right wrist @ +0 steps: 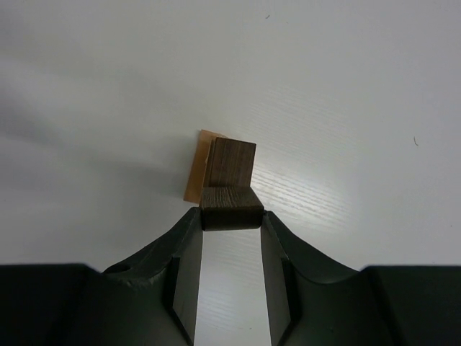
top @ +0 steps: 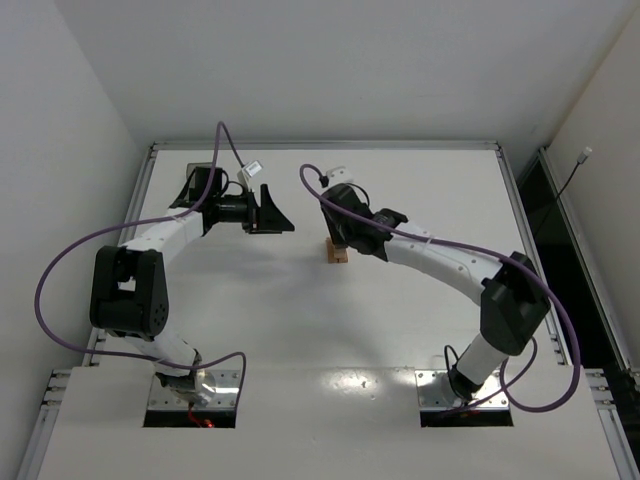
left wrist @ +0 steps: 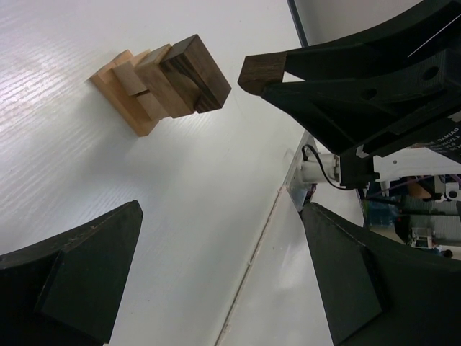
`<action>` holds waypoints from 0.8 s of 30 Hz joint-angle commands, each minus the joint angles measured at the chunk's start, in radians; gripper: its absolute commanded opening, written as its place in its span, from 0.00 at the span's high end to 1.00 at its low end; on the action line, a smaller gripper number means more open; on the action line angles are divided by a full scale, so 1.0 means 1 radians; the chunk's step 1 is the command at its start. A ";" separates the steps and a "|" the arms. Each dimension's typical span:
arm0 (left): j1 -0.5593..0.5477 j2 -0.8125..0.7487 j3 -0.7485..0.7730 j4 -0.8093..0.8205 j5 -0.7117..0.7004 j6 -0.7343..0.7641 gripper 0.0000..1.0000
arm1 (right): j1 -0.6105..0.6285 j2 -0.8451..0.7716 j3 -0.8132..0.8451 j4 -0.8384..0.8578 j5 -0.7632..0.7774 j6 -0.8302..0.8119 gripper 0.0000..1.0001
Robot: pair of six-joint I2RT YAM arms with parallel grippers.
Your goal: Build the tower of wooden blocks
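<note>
The tower [top: 339, 253] stands mid-table, a short stack of tan and brown wood blocks with a dark brown one on top [left wrist: 196, 76]. My right gripper [right wrist: 230, 218] is shut on another dark brown block [right wrist: 230, 207], pinched at its fingertips. In the left wrist view this held block [left wrist: 260, 73] hangs a small gap off the tower's top, not touching it. From the right wrist, the tower [right wrist: 232, 164] lies directly beyond the held block, with its tan base [right wrist: 196, 173] sticking out on the left. My left gripper [top: 281, 222] is open and empty, left of the tower and facing it; its fingers [left wrist: 75, 277] are wide apart.
The white table is bounded by a metal rail [top: 330, 145] at the back and a dark gap [top: 560, 250] along the right side. Purple cables [top: 60, 270] loop off both arms. A seam in the tabletop [left wrist: 252, 252] runs between my left fingers.
</note>
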 commanded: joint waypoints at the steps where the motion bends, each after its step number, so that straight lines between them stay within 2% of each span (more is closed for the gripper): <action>1: 0.005 -0.030 -0.001 0.032 0.019 0.003 0.08 | -0.013 0.028 0.063 0.041 -0.026 -0.007 1.00; 13: 0.005 -0.030 0.008 0.023 0.019 0.003 0.08 | -0.060 0.066 0.117 0.022 -0.097 -0.007 1.00; 24: 0.005 -0.021 0.008 0.023 0.028 0.012 0.08 | -0.071 0.095 0.117 0.022 -0.131 -0.017 0.92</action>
